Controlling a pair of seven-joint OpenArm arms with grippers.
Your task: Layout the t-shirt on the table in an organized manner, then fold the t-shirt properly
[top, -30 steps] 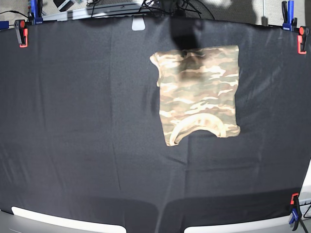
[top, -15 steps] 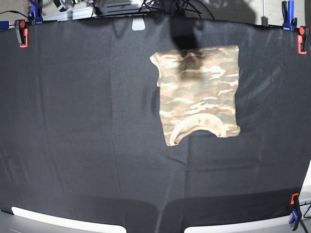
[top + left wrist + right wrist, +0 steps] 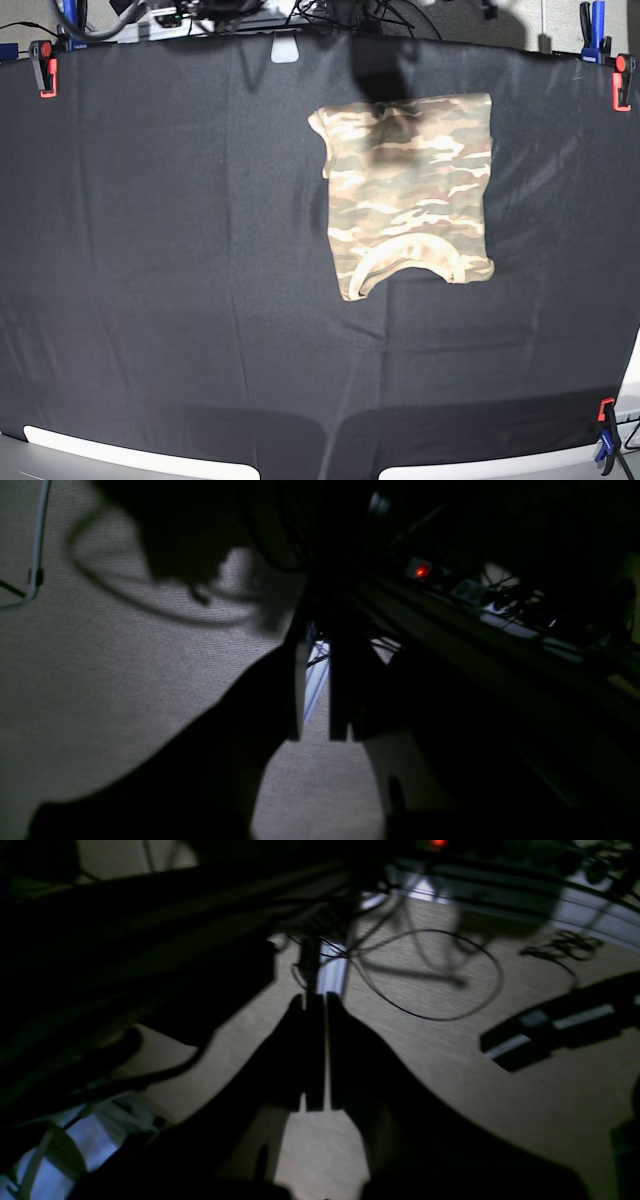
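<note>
The camouflage t-shirt point(image 3: 410, 190) lies folded into a compact rectangle on the black table point(image 3: 150, 260), right of centre toward the far edge. Its cream collar point(image 3: 405, 250) faces the near side. Neither gripper is over the table in the base view. In the left wrist view my left gripper point(image 3: 315, 735) is a dark silhouette over carpeted floor, jaws nearly together with a thin gap, holding nothing. In the right wrist view my right gripper point(image 3: 324, 1105) is shut and empty, also over the floor. The shirt shows in neither wrist view.
Red and blue clamps hold the cloth at the far left point(image 3: 43, 65), far right point(image 3: 622, 78) and near right point(image 3: 606, 432). A white patch point(image 3: 285, 50) sits at the far edge. Cables point(image 3: 430, 975) lie on the floor, and a power strip with a red light point(image 3: 421, 570).
The shirt has not moved. Dark arm parts and cables have shifted into view along the far left edge of the base view.
</note>
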